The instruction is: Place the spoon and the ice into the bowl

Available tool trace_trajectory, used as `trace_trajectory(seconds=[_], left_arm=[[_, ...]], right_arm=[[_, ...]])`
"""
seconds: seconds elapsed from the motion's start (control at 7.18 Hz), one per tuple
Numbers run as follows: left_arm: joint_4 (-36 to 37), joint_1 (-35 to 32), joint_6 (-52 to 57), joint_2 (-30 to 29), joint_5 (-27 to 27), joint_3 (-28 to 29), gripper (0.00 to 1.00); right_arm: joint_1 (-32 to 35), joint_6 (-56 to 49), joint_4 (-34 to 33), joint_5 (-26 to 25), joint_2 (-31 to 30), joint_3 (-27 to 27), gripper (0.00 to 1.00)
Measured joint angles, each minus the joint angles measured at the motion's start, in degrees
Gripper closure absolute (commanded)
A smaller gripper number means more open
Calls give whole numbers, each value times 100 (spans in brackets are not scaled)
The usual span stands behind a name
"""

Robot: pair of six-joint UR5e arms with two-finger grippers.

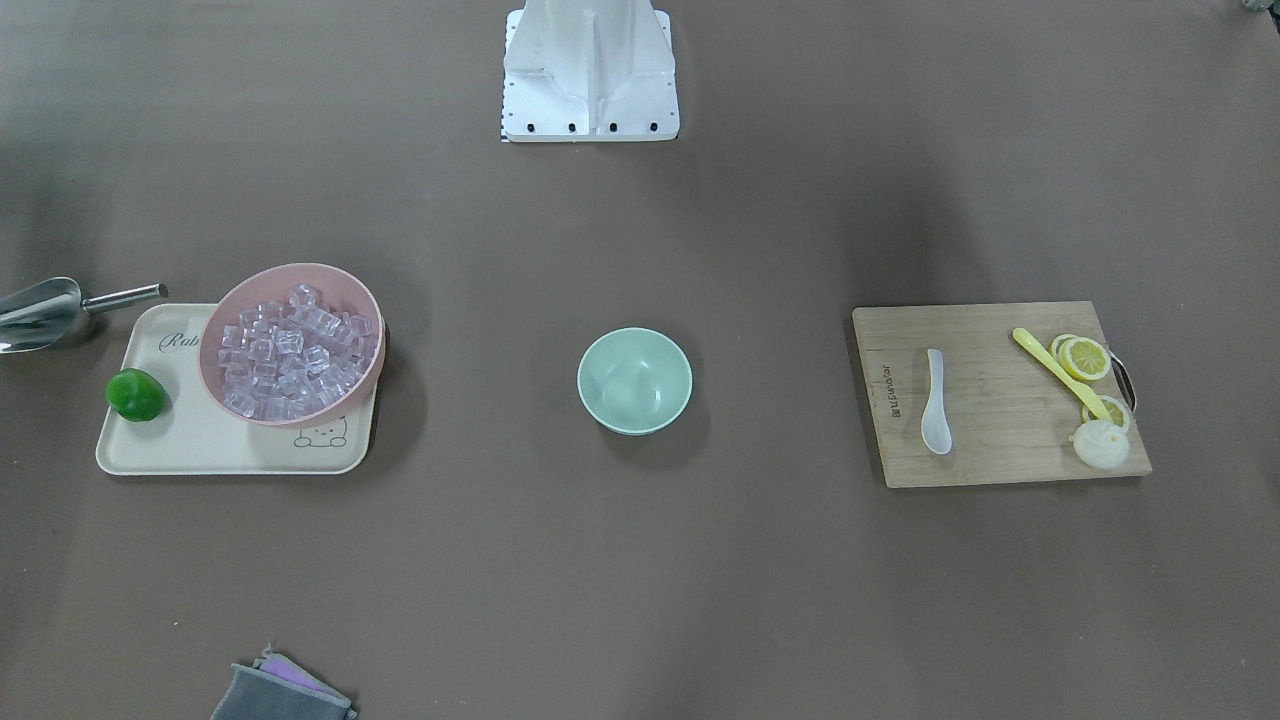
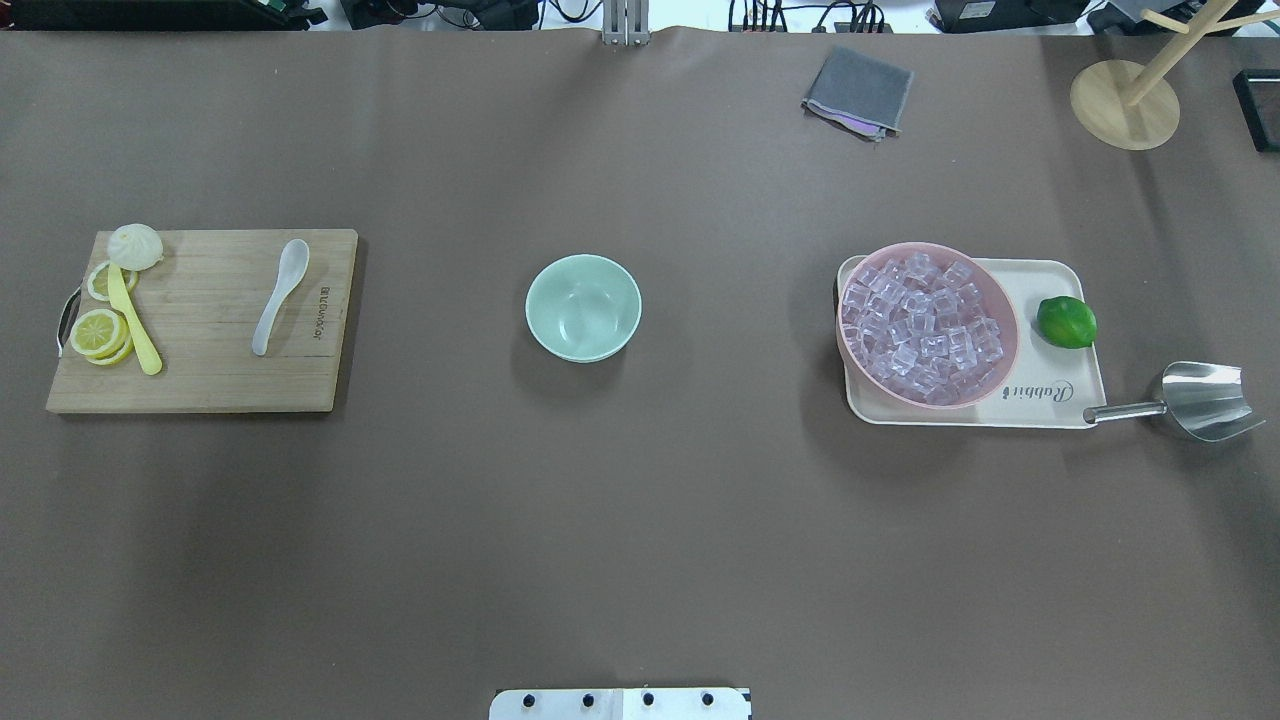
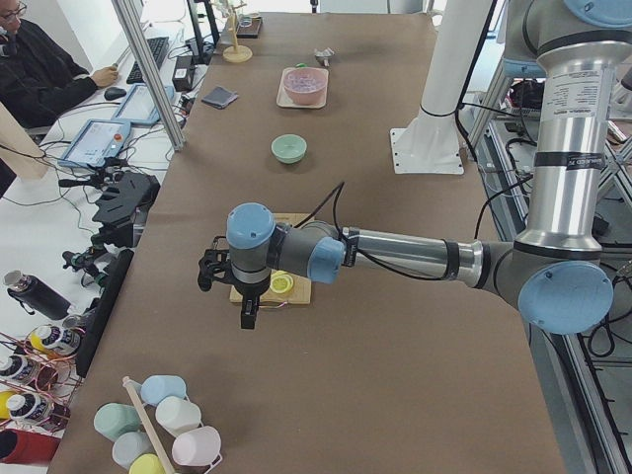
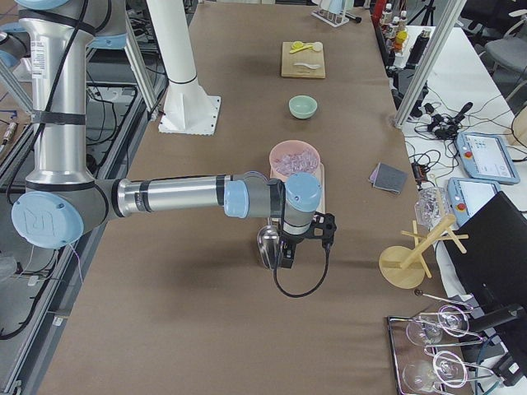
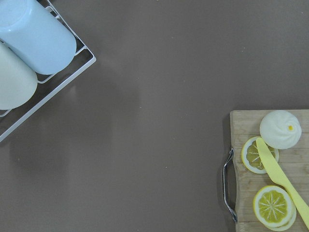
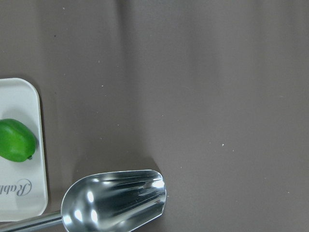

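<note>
The white spoon lies on a wooden cutting board at the table's left; it also shows in the front view. The mint-green bowl stands empty at the table's middle. Many clear ice cubes fill a pink bowl on a cream tray at the right. My left gripper hangs past the board's outer end. My right gripper hangs over the metal scoop. Both show only in the side views, so I cannot tell if they are open or shut.
A long yellow knife, lemon slices and a white bun lie on the board's left end. A lime sits on the tray. A grey cloth and a wooden stand are at the far edge. A cup rack stands beyond the board.
</note>
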Motion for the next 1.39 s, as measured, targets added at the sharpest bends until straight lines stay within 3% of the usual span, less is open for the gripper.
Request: trace_trajectory(seconds=[0.28, 0.84, 1.39], left_arm=[[-39, 87, -55, -229, -128, -230, 2], [-361, 887, -387, -742, -340, -423, 2], [-355, 2184, -1461, -1459, -177, -430, 3]], right_arm=[[-15, 5, -9, -11, 234, 317, 0], [-223, 478, -1, 92, 680, 475, 0], [-553, 693, 381, 396, 776, 371, 0]])
